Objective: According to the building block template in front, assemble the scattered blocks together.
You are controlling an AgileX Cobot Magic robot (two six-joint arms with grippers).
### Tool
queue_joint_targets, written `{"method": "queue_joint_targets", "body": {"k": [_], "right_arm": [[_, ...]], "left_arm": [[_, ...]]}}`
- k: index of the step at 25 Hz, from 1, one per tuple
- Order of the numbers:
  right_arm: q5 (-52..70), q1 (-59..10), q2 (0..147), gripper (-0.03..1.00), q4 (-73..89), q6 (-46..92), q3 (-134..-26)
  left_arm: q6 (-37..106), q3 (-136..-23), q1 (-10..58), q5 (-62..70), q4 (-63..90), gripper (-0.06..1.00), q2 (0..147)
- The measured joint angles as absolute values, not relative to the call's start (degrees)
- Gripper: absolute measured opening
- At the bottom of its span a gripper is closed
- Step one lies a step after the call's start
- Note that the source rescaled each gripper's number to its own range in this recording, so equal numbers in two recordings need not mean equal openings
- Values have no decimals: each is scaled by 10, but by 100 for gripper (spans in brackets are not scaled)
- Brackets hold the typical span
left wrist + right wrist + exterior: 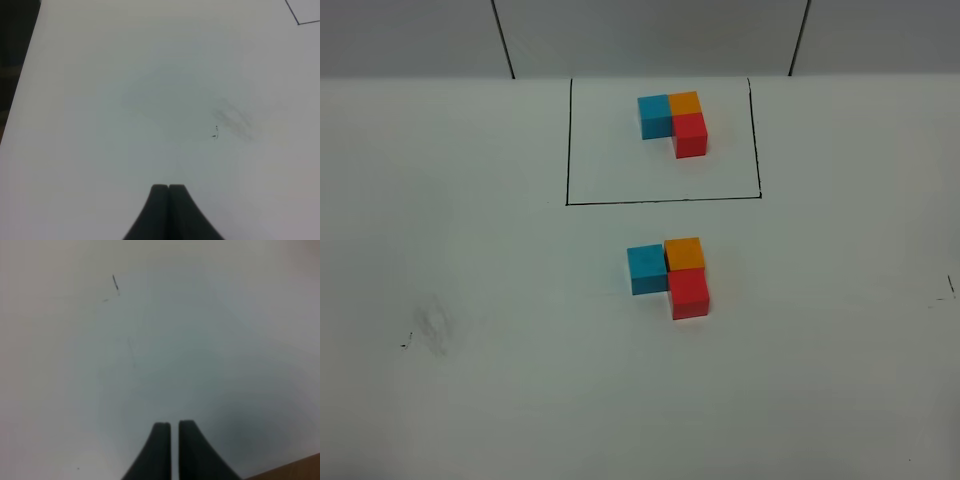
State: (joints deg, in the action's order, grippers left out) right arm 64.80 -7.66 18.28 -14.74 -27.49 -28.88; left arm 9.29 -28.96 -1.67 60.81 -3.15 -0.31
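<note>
The template (672, 124) is a blue, orange and red cube cluster inside a thin black drawn rectangle (567, 150) at the back of the white table. In front of it the unframed blue cube (647, 269), orange cube (684, 254) and red cube (689, 293) sit touching in the same L shape. Neither arm shows in the high view. In the left wrist view my left gripper (169, 187) is shut and empty over bare table. In the right wrist view my right gripper (174, 425) is shut and empty, a thin slit between its fingers. No cube shows in either wrist view.
A grey smudge (432, 328) marks the table at the left; it also shows in the left wrist view (235, 120). A small pen mark (950, 288) sits near the right edge. The table's left edge (20, 85) and a corner of the drawn rectangle (298, 20) show in the left wrist view.
</note>
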Motion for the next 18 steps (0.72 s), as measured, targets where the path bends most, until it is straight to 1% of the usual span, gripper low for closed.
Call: {"method": "queue_joint_targets", "body": {"k": [12, 18], "right_arm": [[648, -82, 183, 1, -153, -273, -289], [637, -82, 183, 1, -180, -206, -289]], "left_arm": [[93, -290, -17, 608, -32, 0, -3], [93, -290, -17, 609, -32, 0, -3]]}}
